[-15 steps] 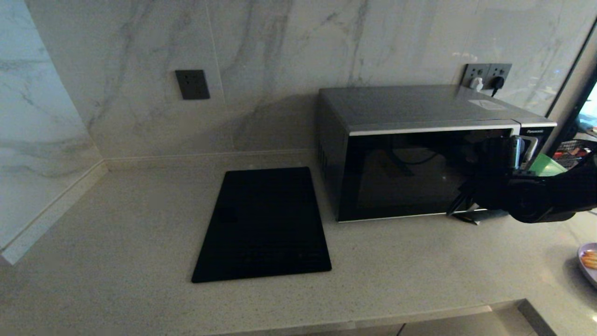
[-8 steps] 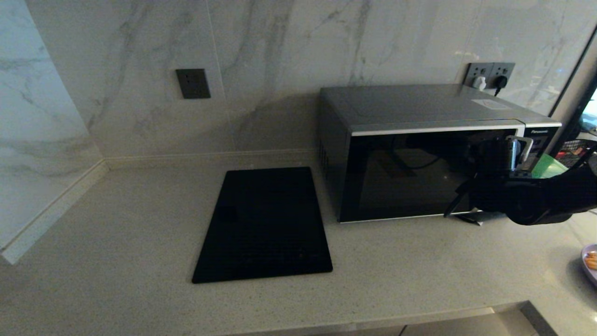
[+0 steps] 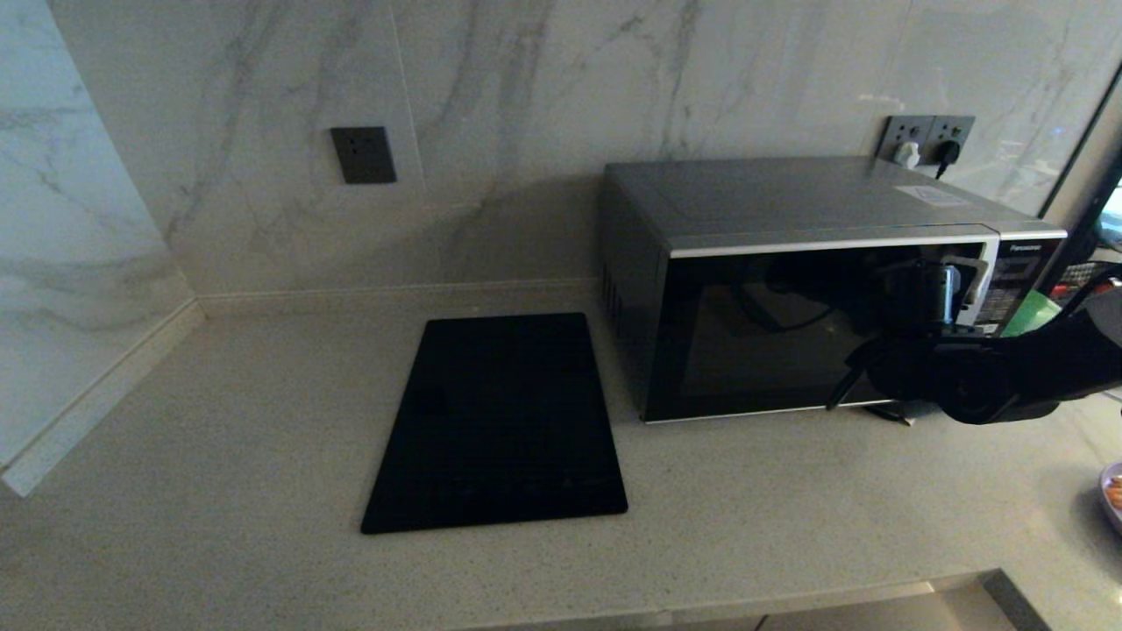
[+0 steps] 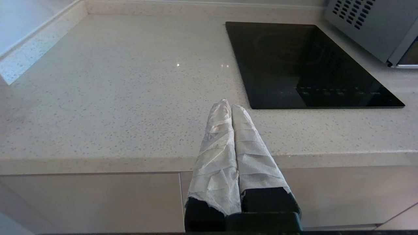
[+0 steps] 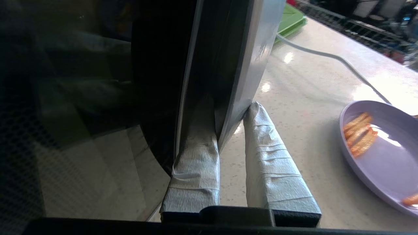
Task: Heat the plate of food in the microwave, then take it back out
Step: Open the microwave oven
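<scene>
My right gripper (image 5: pixel 233 112) pinches the curved silver door handle (image 5: pixel 243 65) of the microwave (image 3: pixel 789 210), one taped finger on each side of the strip; the plate of food (image 5: pixel 385 156) sits on the counter (image 3: pixel 263 456) to the microwave's right, near my right arm; my left gripper (image 4: pixel 228 109) hangs pressed together at the counter's front edge, beside the black panel (image 3: pixel 500 421).

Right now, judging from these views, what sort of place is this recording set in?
Most likely a home-style kitchen: a speckled pale stone countertop backed by marble-look wall panels, a flat black glass cooktop panel set into it, and a silver-grey Panasonic microwave plugged into grey wall sockets behind.
</scene>
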Available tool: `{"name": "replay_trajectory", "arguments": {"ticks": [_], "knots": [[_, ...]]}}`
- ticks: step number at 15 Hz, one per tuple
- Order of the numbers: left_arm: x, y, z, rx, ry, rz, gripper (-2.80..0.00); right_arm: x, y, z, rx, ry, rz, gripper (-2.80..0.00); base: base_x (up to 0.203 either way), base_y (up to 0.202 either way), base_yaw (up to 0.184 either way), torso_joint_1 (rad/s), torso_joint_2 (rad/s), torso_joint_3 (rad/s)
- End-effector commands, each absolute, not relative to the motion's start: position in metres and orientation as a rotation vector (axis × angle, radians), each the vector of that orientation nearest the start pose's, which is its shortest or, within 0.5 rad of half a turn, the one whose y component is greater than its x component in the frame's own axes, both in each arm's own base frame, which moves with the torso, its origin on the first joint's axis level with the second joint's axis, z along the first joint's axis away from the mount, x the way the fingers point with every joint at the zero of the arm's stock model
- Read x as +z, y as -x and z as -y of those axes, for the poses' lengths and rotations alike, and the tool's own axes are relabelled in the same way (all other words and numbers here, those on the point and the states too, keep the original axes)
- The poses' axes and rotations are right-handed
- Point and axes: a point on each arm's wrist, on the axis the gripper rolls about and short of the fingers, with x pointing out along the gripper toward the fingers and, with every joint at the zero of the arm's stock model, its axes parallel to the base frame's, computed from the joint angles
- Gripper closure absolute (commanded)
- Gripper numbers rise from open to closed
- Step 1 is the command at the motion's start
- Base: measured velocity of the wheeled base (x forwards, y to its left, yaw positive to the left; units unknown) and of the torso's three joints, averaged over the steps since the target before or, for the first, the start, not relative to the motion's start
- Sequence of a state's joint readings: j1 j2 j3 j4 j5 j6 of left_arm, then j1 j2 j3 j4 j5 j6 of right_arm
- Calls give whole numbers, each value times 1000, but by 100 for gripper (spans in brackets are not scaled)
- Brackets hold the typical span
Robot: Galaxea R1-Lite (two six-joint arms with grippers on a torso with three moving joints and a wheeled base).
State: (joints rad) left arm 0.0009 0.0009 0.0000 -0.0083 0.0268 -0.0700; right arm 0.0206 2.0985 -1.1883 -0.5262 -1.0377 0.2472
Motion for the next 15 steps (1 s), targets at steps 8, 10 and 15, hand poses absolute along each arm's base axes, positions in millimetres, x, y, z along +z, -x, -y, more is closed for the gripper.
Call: {"name": "replay_trajectory", "arguments": {"ticks": [8, 10, 15], "knots": [[76, 23, -1, 28, 71, 8, 0, 134, -401, 10, -1123, -10, -187, 0, 0, 0, 0, 0, 0, 0], [76, 23, -1, 29, 71, 9, 0, 133, -402, 9, -1126, -9, -187, 0, 0, 0, 0, 0, 0, 0], [76, 23, -1, 29, 71, 8, 0, 129, -402, 2, -1161, 4, -180, 0, 0, 0, 0, 0, 0, 0]]}}
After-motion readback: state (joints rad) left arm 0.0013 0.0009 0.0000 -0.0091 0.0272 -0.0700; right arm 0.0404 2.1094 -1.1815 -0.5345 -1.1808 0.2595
